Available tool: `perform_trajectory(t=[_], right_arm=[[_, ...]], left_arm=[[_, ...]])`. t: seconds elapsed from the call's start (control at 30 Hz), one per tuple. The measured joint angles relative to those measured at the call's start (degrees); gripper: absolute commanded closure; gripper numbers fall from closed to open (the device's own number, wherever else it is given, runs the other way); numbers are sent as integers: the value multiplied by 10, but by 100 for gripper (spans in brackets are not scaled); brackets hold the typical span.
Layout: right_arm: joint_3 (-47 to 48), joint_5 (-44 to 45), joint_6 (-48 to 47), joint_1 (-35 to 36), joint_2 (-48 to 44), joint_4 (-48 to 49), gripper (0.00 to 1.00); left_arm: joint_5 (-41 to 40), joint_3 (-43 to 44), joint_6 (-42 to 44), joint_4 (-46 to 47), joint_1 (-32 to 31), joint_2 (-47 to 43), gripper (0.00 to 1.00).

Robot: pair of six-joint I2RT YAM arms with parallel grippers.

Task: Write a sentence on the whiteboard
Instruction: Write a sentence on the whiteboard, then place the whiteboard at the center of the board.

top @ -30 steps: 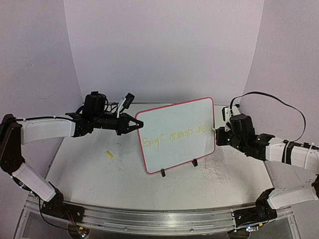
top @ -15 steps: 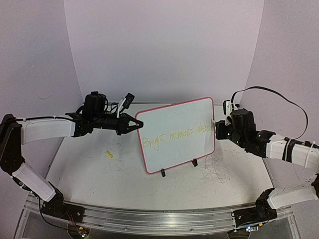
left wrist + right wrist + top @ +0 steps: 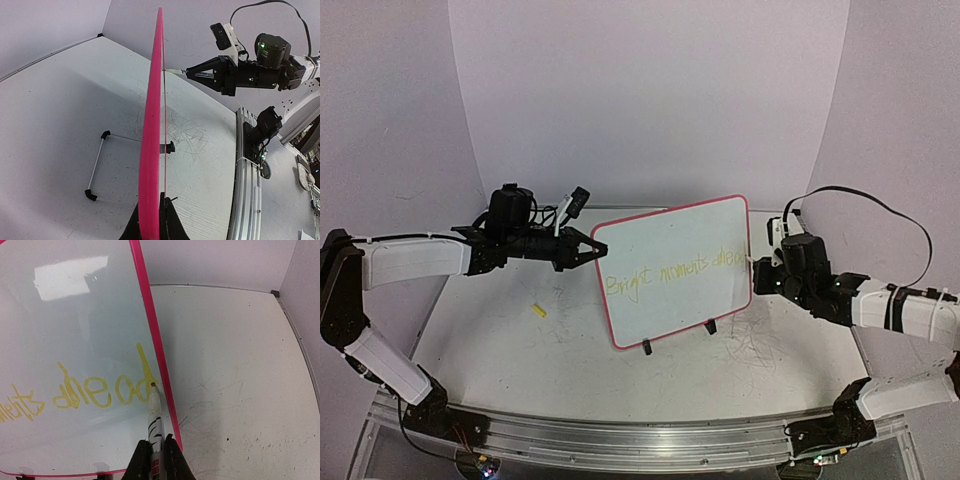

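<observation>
White scuffed tabletop (image 3: 520, 350), pale purple walls curving round behind, metal rail (image 3: 620, 440) along the near edge. The whiteboard (image 3: 670, 300) stands near the middle, leaning back on a thin wire stand (image 3: 97, 167) with black feet (image 3: 646, 347). It sits skewed, left side lower. The sentence (image 3: 675, 272) runs in faint yellow across the board's middle and reads "Bright moments ahead".

Around it: a small yellow piece (image 3: 539, 311) lies on the tabletop left of the board, well apart. Grey scribble marks (image 3: 755, 345) are on the tabletop to the right of the stand. A black cable (image 3: 880, 200) loops above the right wrist. Nothing lies between either claw and the board.

Left arm is stretched out roughly level from the left. The left claw (image 3: 590, 250) is clamped on the board's pink left rim, seen edge-on from its wrist.

Right arm is bent at the elbow, forearm reaching in from the right. The right claw (image 3: 154, 460) is closed around a marker (image 3: 155, 415). The marker's tip is at the foot of the last "d", just beside the right rim.
</observation>
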Motion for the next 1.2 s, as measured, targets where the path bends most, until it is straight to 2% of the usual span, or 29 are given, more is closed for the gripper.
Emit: perform_trajectory(t=[0.63,0.83,0.97,1.07,1.2], right_arm=[[-8,-8,10,0,-4,-5,100],[-18,-49,18,0,-72,-26,100],[-23,-77,23,0,-153,-45,100],[-22,-82,20,0,-197,-52,100],[-10,-81,8,0,-215,-65,100]], left_arm=[[-2,0,0,0,0,0,100],[-16,0,0,3,-5,-1,97],[-25,0,-2,2,-7,-1,83],[-71,0,26,-4,-7,1,71],[-119,-2,45,-37,-2,5,59]])
